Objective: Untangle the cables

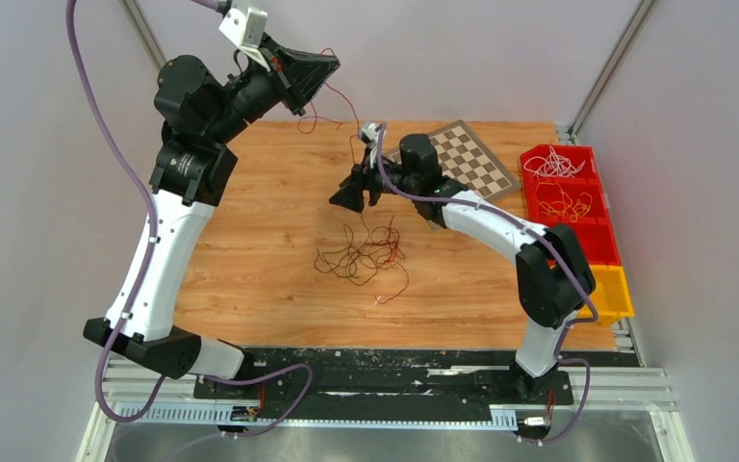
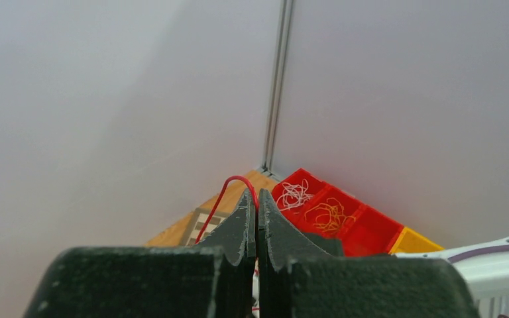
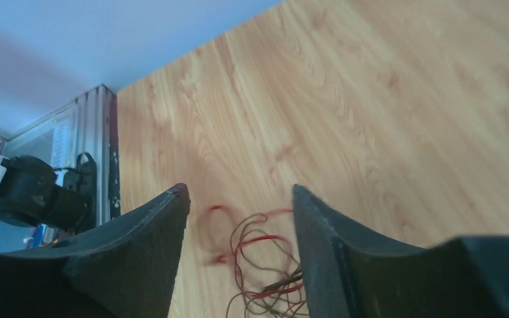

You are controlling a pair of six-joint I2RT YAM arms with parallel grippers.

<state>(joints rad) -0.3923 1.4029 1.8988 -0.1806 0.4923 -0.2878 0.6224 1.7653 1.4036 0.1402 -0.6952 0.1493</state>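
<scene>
Grips one red cable [image 2: 237,177] in the clenched left hand [image 2: 257,199], raised high over the far left corner of the tabletop [image 1: 250,289], with the strand arching out of the shut fingertips and trailing down toward the middle. Holds the right hand [image 3: 238,199] released, jaws well apart with nothing between them, just above the middle of the tabletop on the far side of the tangle. Shows the tangle [image 1: 361,255] (red and dark brown strands, loosely knotted) lying at the middle of the tabletop. Has a checkered board [image 1: 462,159] flat near the far right corner. Along the right edge, has red bins [image 1: 597,241] with white cables [image 1: 553,164] and yellow-orange cables [image 1: 566,202], then a yellow bin [image 1: 611,289] toward the near edge.
</scene>
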